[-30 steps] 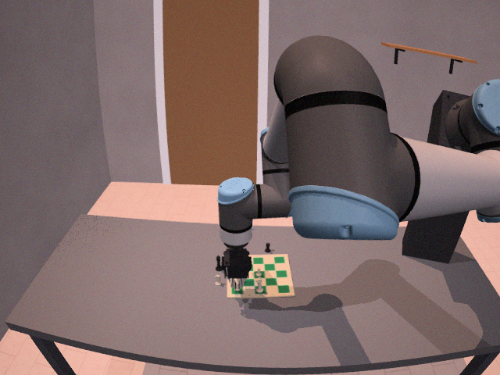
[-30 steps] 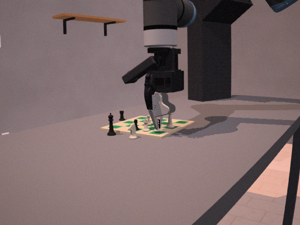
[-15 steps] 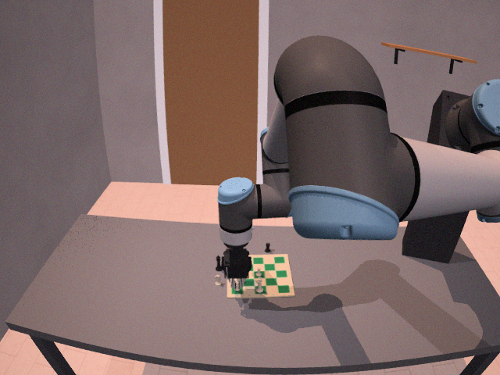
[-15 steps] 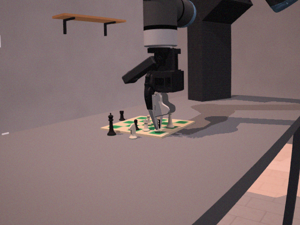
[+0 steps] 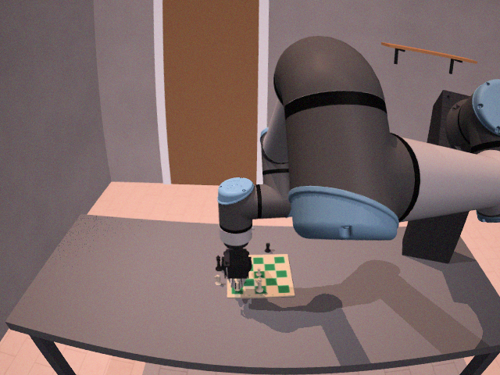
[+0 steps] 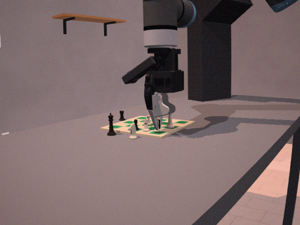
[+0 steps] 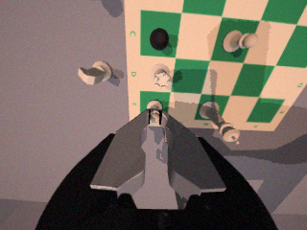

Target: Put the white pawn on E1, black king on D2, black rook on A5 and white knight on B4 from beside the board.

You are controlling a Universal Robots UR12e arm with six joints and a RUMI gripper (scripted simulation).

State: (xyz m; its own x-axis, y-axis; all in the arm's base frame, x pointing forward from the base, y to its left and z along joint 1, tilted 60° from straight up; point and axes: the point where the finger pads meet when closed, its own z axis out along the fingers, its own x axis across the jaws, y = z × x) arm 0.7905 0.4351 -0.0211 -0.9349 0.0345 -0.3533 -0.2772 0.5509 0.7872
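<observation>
pawn: the white pawn (image 7: 153, 106) stands on the green corner square by the letter E, pinched in the jaws.
gripper (image 7: 154, 116): closed on the pawn's head, low over the board (image 7: 201, 57).
release: open straight, lift vertically, no sideways drag.
neighbours: a white piece (image 7: 162, 77) one square over; knight (image 7: 95, 73) waits on the counter (image 7: 53, 125).

Sitting on the tabletop (image 6: 72, 174): board (image 6: 169, 131). Standing beside its edge, off it: king (image 6: 111, 125), rook (image 6: 121, 115), knight (image 6: 132, 131). Hanging over the board's corner square: hand (image 7: 154, 118), pinching a pawn (image 7: 153, 106) there.
</observation>
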